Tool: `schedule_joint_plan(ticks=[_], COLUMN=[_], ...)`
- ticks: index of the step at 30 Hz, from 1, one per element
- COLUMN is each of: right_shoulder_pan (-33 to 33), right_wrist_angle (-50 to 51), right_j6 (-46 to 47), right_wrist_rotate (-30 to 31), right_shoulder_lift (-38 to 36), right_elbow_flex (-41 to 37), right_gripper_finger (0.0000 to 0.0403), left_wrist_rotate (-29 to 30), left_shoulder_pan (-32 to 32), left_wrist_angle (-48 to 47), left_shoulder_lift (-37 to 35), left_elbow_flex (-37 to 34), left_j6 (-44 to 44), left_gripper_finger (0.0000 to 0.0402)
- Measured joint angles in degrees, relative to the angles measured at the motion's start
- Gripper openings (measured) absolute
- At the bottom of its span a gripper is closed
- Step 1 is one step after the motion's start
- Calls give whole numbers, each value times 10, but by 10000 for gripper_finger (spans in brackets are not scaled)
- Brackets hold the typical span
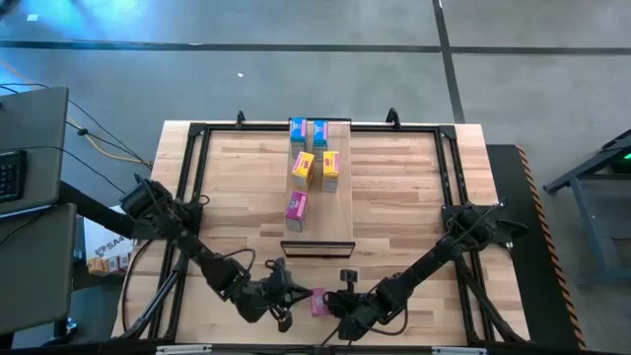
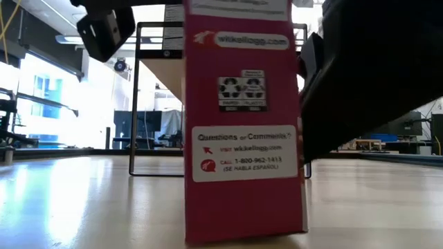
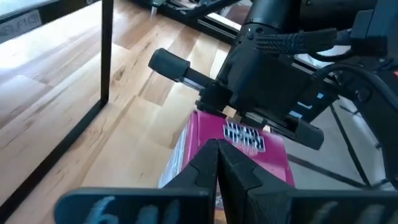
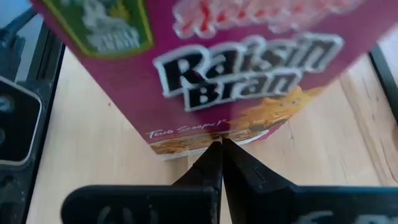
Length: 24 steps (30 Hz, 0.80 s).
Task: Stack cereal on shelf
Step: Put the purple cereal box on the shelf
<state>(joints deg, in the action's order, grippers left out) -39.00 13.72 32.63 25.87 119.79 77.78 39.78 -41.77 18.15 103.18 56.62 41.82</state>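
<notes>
On the pale shelf plank (image 1: 340, 212) stand two blue cereal boxes (image 1: 309, 132), two yellow ones (image 1: 316, 169) and a pink one (image 1: 296, 209). A second pink box (image 1: 318, 302) stands upright on its bottom end on the tabletop near the front edge, and fills the low view (image 2: 242, 124). My left gripper (image 1: 296, 301) is shut just to the box's left, with its fingertips (image 3: 216, 149) before the box's top (image 3: 249, 140). My right gripper (image 1: 332, 308) is shut at the box's right side. My right gripper has its shut fingertips (image 4: 219, 149) against the pink box's printed broad face, at its lower edge (image 4: 214, 134), coming from the table's right and slanting down. The box stands with its bottom on the tabletop. My left gripper: whether it touches the box I cannot tell.
A black frame (image 1: 197, 177) runs round the tabletop, and an upright bar (image 3: 107, 50) of the shelf's front leg frame stands close to my left gripper. The shelf's dark front end (image 1: 317, 248) lies just beyond the pink box. Bare tabletop (image 1: 237, 197) lies left and right of the shelf.
</notes>
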Motion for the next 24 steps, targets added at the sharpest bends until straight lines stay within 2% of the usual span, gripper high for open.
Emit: schedule_joint_plan(ticks=[5, 13, 20, 24], right_shoulder_pan=[-1, -7, -39, -64], right_wrist_angle=[45, 132, 191, 232], right_j6=[-1, -1, 35, 66], right_wrist_rotate=[-24, -23, -22, -25], right_shoulder_lift=[-11, -44, -61, -78], right_elbow_flex=[0, 0, 1, 1], right_gripper_finger=[0, 0, 0, 0], left_wrist_rotate=[-22, -38, -59, -98], left_shoulder_pan=[9, 12, 8, 0], left_wrist_angle=[0, -24, -123, -149], left_shoulder_lift=[-1, -39, -131, -189], left_elbow_flex=[0, 0, -1, -1], left_j6=[-2, -20, 0, -1], left_gripper_finger=[0, 0, 0, 0])
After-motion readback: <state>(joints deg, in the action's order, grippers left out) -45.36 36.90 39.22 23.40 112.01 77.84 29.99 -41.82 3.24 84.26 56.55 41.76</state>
